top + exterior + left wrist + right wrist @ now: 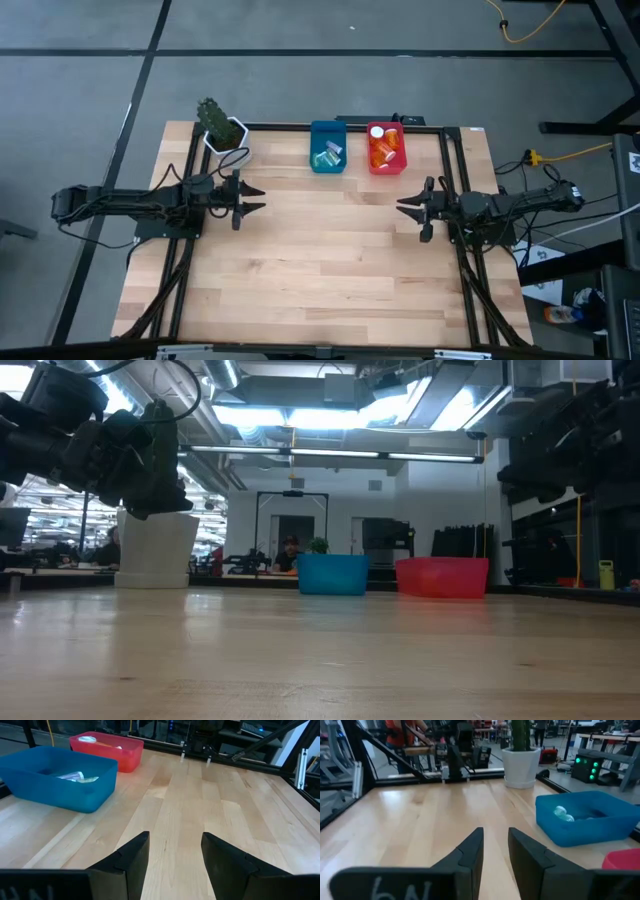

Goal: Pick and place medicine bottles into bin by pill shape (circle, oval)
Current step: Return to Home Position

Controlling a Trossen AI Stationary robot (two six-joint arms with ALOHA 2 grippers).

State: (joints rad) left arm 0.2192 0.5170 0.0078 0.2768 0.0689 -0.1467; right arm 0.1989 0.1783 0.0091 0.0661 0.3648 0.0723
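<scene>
The medicine bottles were found lying inside the two bins at the back of the table, orange ones in the red bin and pale teal vials in the blue bin, well apart from both pairs of fingers. The left gripper was held open and empty; the right gripper was parted somewhat less, likewise empty. From table height the contents were hidden by the bin walls, and the bottles could not be counted.
</scene>
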